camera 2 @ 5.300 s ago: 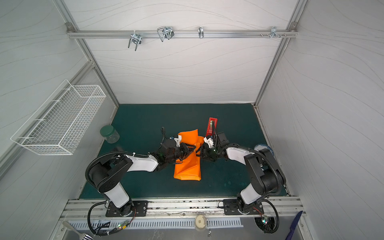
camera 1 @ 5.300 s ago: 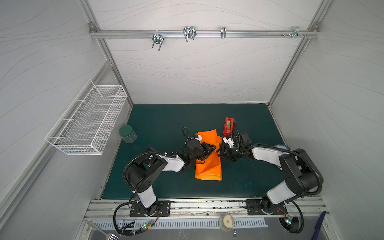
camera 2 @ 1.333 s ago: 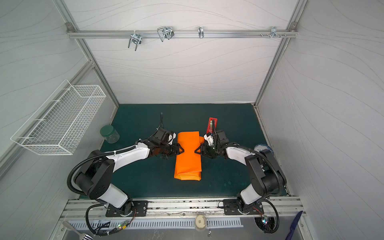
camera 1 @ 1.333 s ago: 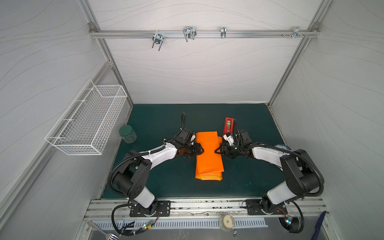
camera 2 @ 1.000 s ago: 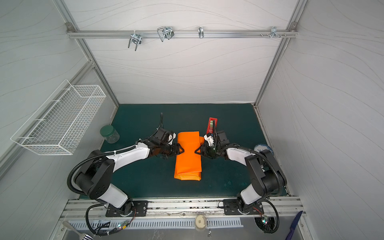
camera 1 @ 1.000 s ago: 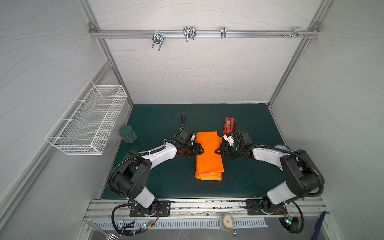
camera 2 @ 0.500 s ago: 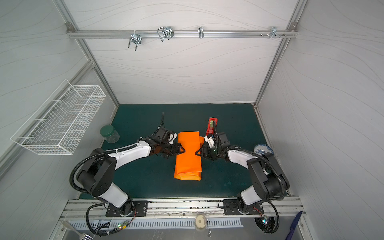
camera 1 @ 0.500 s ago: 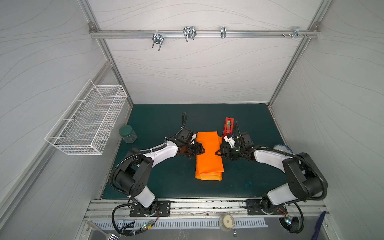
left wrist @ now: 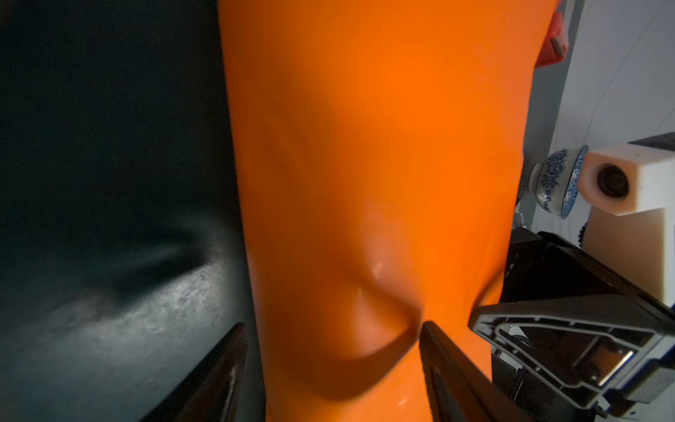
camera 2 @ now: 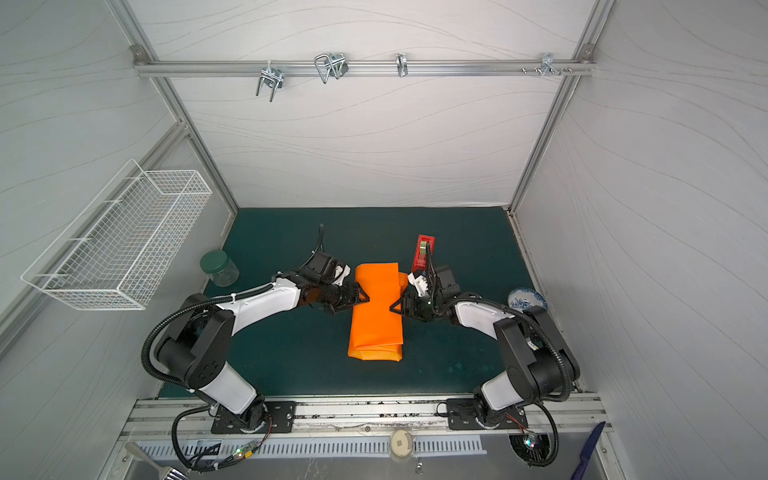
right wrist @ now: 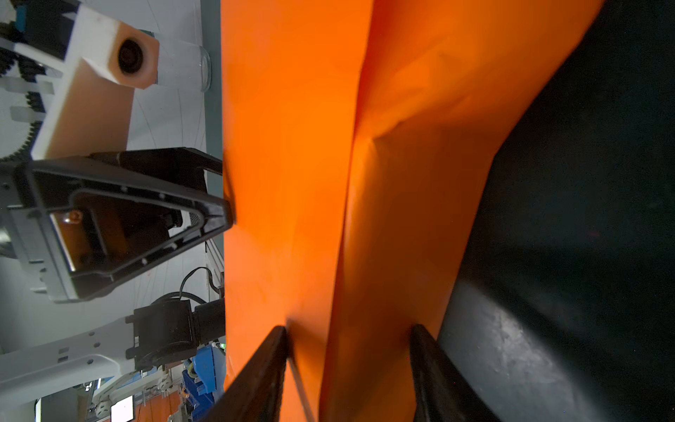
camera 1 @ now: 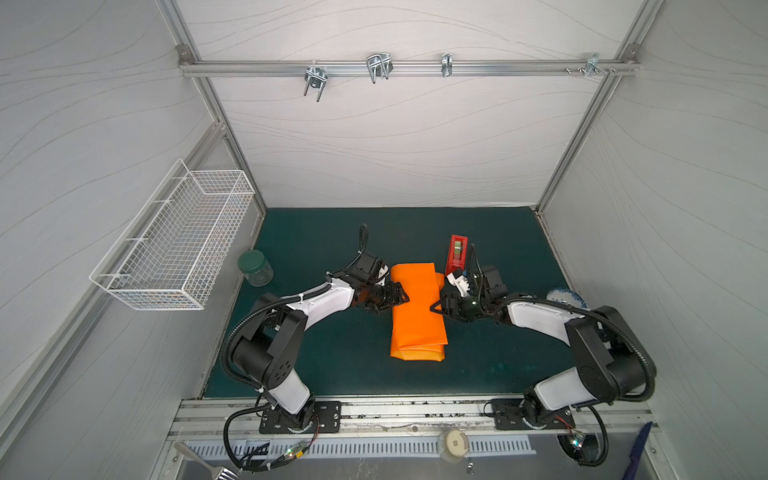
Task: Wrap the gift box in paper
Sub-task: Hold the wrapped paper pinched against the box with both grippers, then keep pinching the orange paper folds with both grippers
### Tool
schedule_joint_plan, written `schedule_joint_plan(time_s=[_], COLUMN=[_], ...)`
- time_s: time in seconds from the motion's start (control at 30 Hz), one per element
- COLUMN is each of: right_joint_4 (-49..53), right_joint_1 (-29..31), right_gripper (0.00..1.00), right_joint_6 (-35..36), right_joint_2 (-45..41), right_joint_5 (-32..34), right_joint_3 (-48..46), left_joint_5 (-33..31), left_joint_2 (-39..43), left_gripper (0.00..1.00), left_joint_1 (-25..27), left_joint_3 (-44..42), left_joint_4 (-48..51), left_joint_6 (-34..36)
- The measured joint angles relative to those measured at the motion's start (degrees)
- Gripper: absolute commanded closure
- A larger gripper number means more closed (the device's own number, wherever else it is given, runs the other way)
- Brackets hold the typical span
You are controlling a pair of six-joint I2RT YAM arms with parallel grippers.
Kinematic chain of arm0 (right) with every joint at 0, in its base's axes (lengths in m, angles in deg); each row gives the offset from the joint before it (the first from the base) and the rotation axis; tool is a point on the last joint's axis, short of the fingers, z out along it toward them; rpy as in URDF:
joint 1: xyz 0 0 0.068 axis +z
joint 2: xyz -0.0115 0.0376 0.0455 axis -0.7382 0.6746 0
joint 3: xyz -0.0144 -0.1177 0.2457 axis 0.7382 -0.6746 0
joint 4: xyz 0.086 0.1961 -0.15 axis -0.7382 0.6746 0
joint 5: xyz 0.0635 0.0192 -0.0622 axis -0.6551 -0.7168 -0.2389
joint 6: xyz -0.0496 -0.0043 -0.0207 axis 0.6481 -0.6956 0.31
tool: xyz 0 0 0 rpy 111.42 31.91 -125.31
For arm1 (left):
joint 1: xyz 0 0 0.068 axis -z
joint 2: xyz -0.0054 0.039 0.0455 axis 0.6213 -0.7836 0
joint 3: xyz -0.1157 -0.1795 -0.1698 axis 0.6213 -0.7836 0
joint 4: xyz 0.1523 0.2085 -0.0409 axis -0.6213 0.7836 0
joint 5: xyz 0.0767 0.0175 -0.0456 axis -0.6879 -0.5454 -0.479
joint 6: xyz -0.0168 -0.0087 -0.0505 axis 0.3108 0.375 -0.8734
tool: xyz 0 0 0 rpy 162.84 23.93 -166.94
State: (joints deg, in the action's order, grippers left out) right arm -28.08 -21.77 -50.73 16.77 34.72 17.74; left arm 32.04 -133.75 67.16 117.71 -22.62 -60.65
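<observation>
The orange paper [camera 1: 417, 322] [camera 2: 376, 326] lies folded into a long parcel in the middle of the green mat. The gift box is hidden under it. My left gripper [camera 1: 401, 297] [camera 2: 362, 297] is at the parcel's left edge. In the left wrist view this gripper [left wrist: 330, 329] stands open, its jaws straddling a dented edge of the paper [left wrist: 365, 146] with a gap on the mat side. My right gripper [camera 1: 434, 309] [camera 2: 395, 309] is at the opposite edge. In the right wrist view it [right wrist: 349, 329] is shut across the paper-covered side [right wrist: 292, 146], both fingers touching orange.
A red tape dispenser [camera 1: 456, 250] [camera 2: 424, 249] stands just behind the right gripper. A green-lidded jar [camera 1: 254, 268] sits at the mat's left edge, a blue-patterned bowl [camera 1: 565, 297] at the right edge. A wire basket [camera 1: 178, 241] hangs on the left wall.
The raised flap of five seconds ago now lies flat over the parcel. Over the last second the left jaws have widened at the parcel's left edge. The right gripper has stayed put.
</observation>
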Motion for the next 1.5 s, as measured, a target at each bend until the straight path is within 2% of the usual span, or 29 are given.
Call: schedule_joint_plan(time_s=[0.17,0.37,0.67,0.93,1.23,1.5], right_joint_4=[0.0,0.3,4.2,4.6,3.5,-0.1], right_joint_1=[0.0,0.1,0.2,0.1,0.6,0.2], right_gripper=[0.46,0.39,0.27,0.24,0.35,0.46], right_joint_6=[0.0,0.0,-0.3,-1.1,-1.9,-2.2], right_joint_2=[0.0,0.0,0.0,1.8,6.0,5.0], right_joint_5=[0.0,0.1,1.3,2.0,1.7,1.5], right_joint_3=[0.0,0.1,2.0,5.4,7.1,4.7], left_joint_5=[-0.5,-0.2,0.1,-0.6,-2.1,-2.9], left_joint_2=[-1.9,-2.7,-3.2,-3.3,-3.3,-3.1], left_gripper=[0.31,0.31,0.29,0.26,0.24,0.23], left_joint_1=[0.0,0.0,0.3,1.1,1.7,2.1], left_joint_3=[2.1,2.5,2.5,2.5,3.2,3.5], left_joint_4=[1.4,1.3,0.5,0.3,1.2,1.6], left_joint_6=[0.9,1.9,3.7,5.5,7.3,6.5])
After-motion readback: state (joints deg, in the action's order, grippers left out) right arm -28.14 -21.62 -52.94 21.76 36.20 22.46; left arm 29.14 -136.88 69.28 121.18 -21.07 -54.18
